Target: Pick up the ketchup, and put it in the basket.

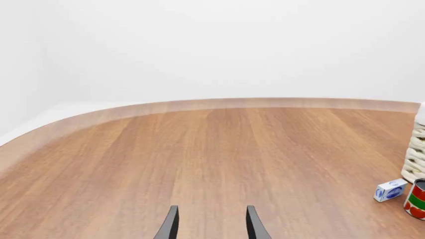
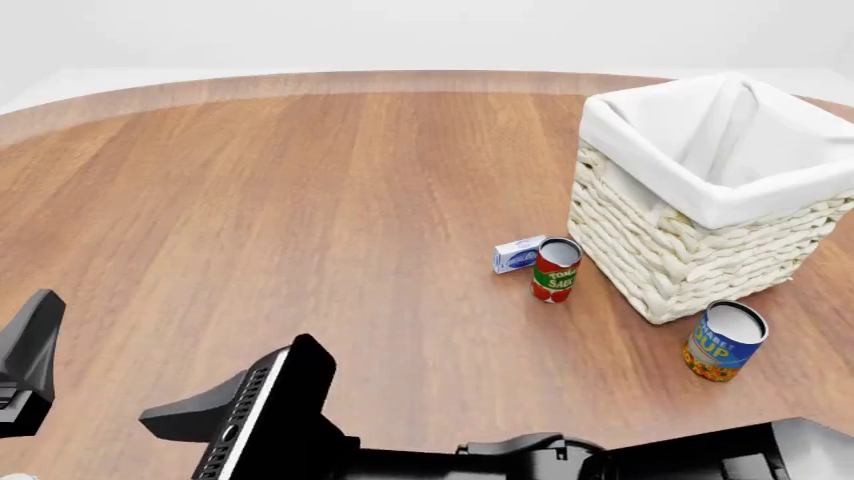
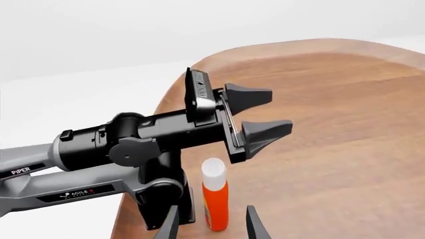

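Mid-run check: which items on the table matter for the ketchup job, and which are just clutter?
Job items: ketchup, standing between the open fingers of the right gripper; basket.

Clutter: tomato can, soup can, small blue-and-white box.

On the brown wooden table (image 2: pixel 294 190), the cream woven wicker basket (image 2: pixel 694 240) stands far right. The small white-and-blue box (image 2: pixel 518 254) and the short red-and-green tomato can (image 2: pixel 555 270) lie just left of it, touching each other. The blue-and-orange soup can (image 2: pixel 723 342) stands before it.

Left arm (image 3: pixel 99 149): grey links, black joints, lettered "PIPER" and "AGILEX".
Left gripper (image 3: pixel 256 117): matte black, wedge-shaped fingers.
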You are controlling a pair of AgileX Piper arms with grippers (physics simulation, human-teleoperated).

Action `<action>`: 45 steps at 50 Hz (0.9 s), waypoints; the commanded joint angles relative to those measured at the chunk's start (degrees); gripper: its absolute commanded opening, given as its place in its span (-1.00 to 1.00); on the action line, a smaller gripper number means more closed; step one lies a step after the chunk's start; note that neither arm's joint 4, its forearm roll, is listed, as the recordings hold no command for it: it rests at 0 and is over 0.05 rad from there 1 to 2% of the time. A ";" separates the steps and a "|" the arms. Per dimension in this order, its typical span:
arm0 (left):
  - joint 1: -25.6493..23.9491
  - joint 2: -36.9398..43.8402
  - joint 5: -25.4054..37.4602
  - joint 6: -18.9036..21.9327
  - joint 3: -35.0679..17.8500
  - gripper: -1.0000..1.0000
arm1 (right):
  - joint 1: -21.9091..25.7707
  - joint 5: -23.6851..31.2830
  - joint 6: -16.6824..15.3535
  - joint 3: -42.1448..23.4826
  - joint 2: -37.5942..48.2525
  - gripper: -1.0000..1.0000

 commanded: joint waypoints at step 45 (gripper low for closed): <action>0.00 0.00 0.00 0.00 0.00 1.00 | 2.74 0.32 4.31 -5.40 5.16 1.00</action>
